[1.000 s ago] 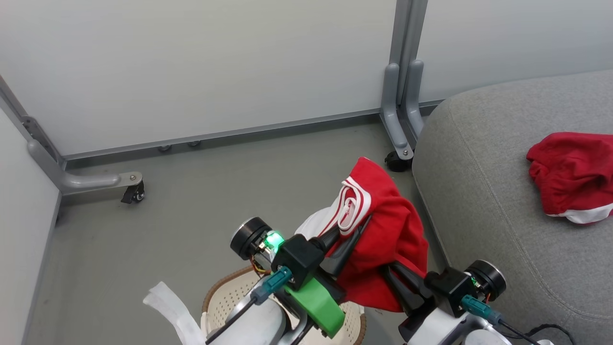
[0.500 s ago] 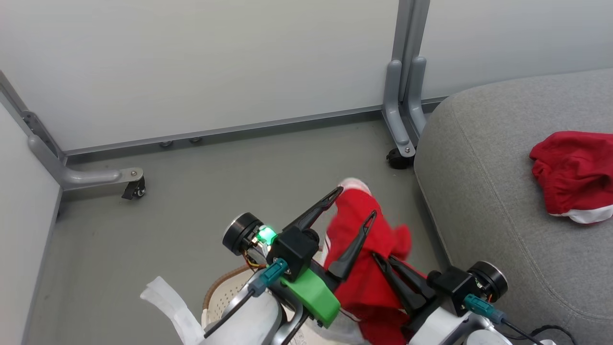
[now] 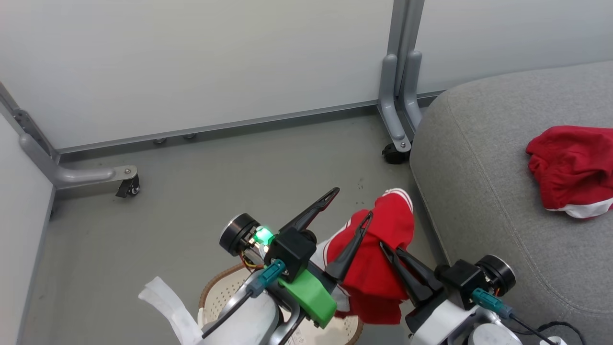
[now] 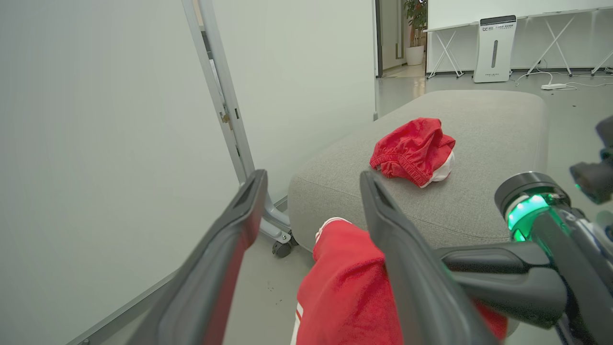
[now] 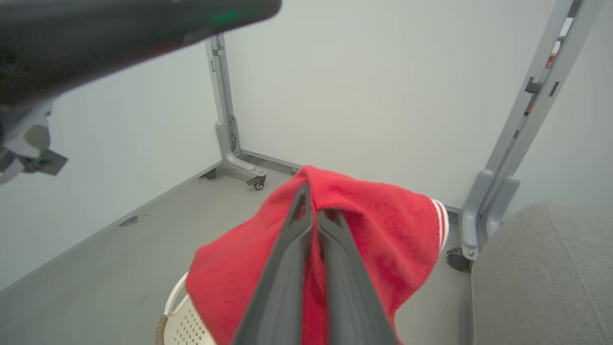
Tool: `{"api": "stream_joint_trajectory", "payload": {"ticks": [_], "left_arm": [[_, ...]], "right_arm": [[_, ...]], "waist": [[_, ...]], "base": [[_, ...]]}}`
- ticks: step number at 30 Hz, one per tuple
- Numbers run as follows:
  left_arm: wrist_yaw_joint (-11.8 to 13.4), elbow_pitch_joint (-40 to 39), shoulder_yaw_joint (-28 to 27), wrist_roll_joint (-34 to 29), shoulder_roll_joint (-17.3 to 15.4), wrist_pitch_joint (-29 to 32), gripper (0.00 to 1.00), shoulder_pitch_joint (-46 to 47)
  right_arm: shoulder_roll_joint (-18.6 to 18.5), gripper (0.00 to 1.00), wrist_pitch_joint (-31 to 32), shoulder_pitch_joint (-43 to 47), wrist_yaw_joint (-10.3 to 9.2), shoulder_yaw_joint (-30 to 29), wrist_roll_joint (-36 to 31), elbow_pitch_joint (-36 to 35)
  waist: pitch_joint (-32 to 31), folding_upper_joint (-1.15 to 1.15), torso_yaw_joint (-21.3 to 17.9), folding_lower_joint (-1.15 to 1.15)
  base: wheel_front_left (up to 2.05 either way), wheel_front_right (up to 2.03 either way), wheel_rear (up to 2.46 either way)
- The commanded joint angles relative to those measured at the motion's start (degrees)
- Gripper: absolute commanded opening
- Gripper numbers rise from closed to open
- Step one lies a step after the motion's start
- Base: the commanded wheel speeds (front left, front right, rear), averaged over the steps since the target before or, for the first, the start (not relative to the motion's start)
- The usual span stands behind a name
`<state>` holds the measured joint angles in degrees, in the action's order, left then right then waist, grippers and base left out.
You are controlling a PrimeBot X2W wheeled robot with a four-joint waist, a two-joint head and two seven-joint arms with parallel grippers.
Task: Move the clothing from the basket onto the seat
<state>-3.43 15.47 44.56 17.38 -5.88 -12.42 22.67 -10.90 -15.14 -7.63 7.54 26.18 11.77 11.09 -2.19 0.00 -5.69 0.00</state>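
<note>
Where the red cloth (image 3: 390,225) hangs: just beside the seat (image 3: 479,201).
Right gripper (image 3: 389,248): pinching the cloth tight.
Left gripper (image 3: 352,202): wide open, empty.
Feel: soft, light, floppy; grab a bunched fold.

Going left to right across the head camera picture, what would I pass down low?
Wheeled partition foot → basket → held red garment → seat → red clothing lying on it.
</note>
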Motion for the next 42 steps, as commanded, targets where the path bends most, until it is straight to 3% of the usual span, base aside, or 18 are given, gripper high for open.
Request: {"api": "stream_joint_trajectory", "payload": {"ticks": [1,9,19,33,42], "left_arm": [[0.51,0.22,0.07,0.06,-0.4,-0.31,1.0,0.48],[0.36,0.45,0.8,-0.08,-1.32,-0.45,1.0,0.02],[0.26,-0.12,1.38,0.6,-2.51,0.23,1.0,-0.54],[-0.33,-2.49,2.48,-0.37,-5.41,3.26,1.0,2.87],[-0.87,-4.17,3.25,-1.19,-6.64,5.1,1.0,5.21]], "right_arm": [[-0.06,0.0,0.0,0.42,-0.11,-0.71,-0.45,-0.54],[-0.53,0.0,-0.01,0.76,-0.11,-5.59,-2.52,-2.58],[-0.41,0.0,0.0,2.67,-0.11,-10.72,-4.34,-6.21],[4.26,0.0,-0.01,3.37,-0.1,-15.39,-5.33,-10.31],[6.02,0.0,0.0,0.71,-0.1,-19.09,-5.48,-12.73]], "waist": [[0.33,0.0,-0.49,0.0],[2.02,0.0,-4.26,0.0],[5.48,0.0,-12.96,0.0],[14.99,0.0,-23.79,0.0],[20.1,0.0,-25.43,0.0]], "base": [[0.0,0.0,0.0],[0.0,0.0,0.0],[0.0,0.0,0.0],[0.0,0.0,0.0],[0.0,0.0,0.0]]}}
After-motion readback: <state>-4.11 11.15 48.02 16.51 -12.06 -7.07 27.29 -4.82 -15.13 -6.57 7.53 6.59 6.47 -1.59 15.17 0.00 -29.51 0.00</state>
